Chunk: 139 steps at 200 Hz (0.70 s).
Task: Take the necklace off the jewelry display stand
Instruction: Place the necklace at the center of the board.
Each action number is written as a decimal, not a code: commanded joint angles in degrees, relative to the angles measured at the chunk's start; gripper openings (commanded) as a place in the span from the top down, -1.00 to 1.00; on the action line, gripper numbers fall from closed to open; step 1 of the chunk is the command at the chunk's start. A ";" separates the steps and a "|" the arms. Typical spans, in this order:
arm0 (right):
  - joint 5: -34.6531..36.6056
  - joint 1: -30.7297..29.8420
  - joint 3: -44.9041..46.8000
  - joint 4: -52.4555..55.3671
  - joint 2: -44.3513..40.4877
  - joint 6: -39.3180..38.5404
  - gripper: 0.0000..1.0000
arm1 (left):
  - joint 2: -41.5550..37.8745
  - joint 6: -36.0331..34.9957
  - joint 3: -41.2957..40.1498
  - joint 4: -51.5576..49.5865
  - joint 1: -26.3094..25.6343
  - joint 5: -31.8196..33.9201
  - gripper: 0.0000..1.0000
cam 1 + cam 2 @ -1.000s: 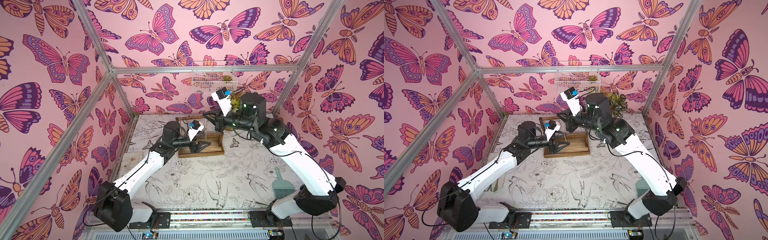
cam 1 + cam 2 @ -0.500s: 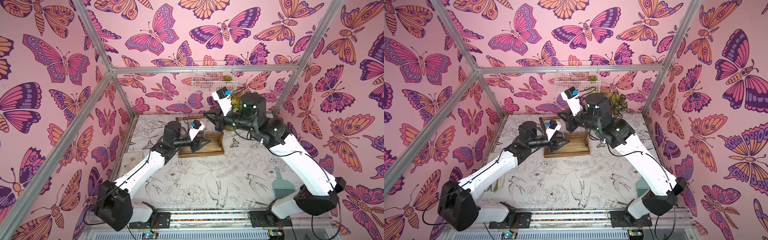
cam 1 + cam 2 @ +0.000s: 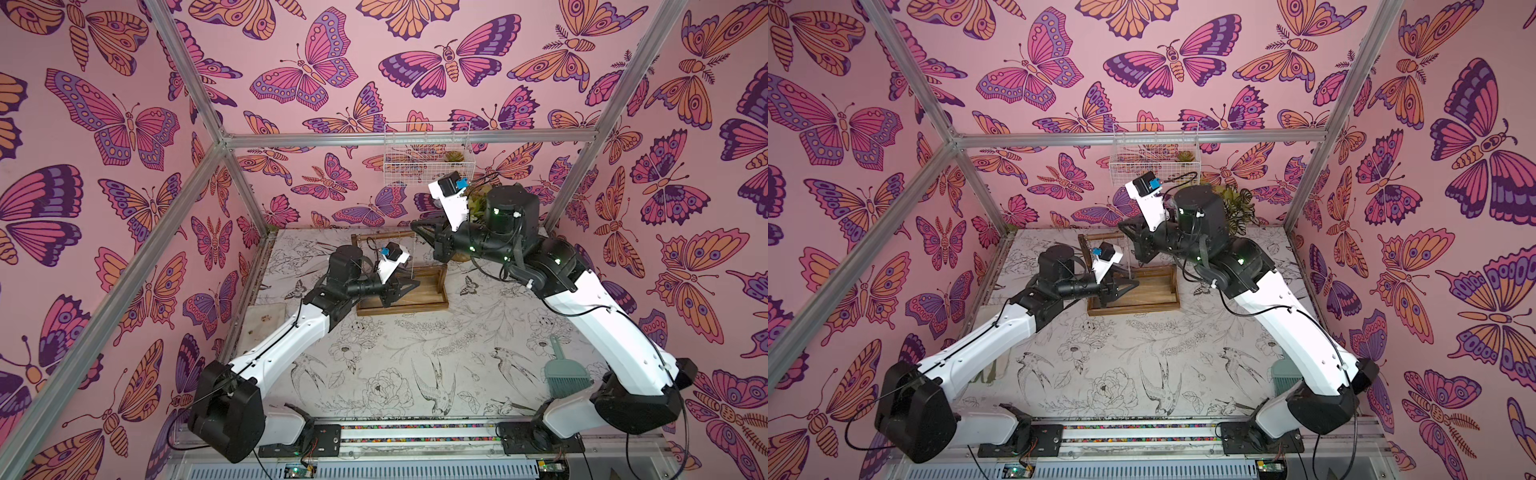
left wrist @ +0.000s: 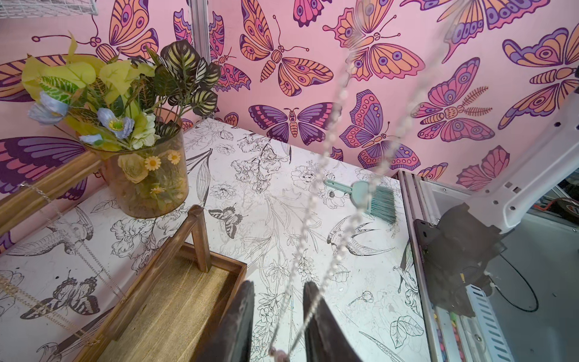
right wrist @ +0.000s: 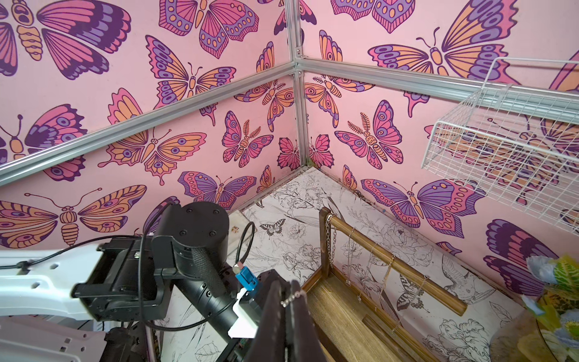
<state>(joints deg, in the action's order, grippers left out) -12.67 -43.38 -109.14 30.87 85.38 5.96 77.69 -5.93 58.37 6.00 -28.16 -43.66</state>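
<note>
Above the jewelry display stand (image 5: 398, 266), the necklace (image 4: 326, 156) hangs clenched in the right pincer (image 5: 286, 286), apparently lifted off already, its strands passing between the parted jaws of the left pincer (image 4: 279, 301); carrying it clear remains

The front half of the table (image 3: 395, 365) lay open, with only a teal brush (image 3: 565, 374) near its right edge. The back was tight: the jewelry display stand (image 3: 407, 308) stood there, a flower vase (image 4: 147, 181) near its right end, a white wire basket (image 3: 424, 158) on the wall above. The left gripper (image 3: 413, 284) crowded the space over the tray, the right gripper (image 3: 415, 226) hung by the top bar's right end, and the necklace (image 4: 326, 156) stretched between them, barring the gap.
</note>
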 commanded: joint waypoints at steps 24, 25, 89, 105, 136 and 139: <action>0.62 -0.36 -1.44 0.23 -1.45 -0.16 1.00 | -1.49 0.57 -0.89 0.76 -0.31 0.50 0.47; 0.62 -0.42 -1.47 0.19 -1.49 -0.16 1.00 | -1.53 0.57 -0.89 0.77 -0.31 0.50 0.47; 0.56 -0.38 -0.82 0.07 -1.72 -0.07 1.00 | -1.92 1.53 -1.41 0.62 -0.49 1.73 0.79; 0.30 -0.40 -0.50 0.06 -1.73 0.09 1.00 | -2.13 1.63 -1.67 0.72 -0.51 1.91 0.83; 0.04 -0.40 0.56 -0.67 -1.92 0.60 1.00 | -2.61 1.80 -2.28 0.61 -0.67 2.43 0.93; -0.03 -0.44 0.59 -0.73 -1.84 0.67 1.00 | -2.67 1.80 -2.37 0.59 -0.64 2.50 0.93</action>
<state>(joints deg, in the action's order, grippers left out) -12.67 -43.38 -109.12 30.92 84.88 5.98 76.51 -4.64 57.36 6.07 -28.53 -41.93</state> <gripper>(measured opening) 0.069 0.046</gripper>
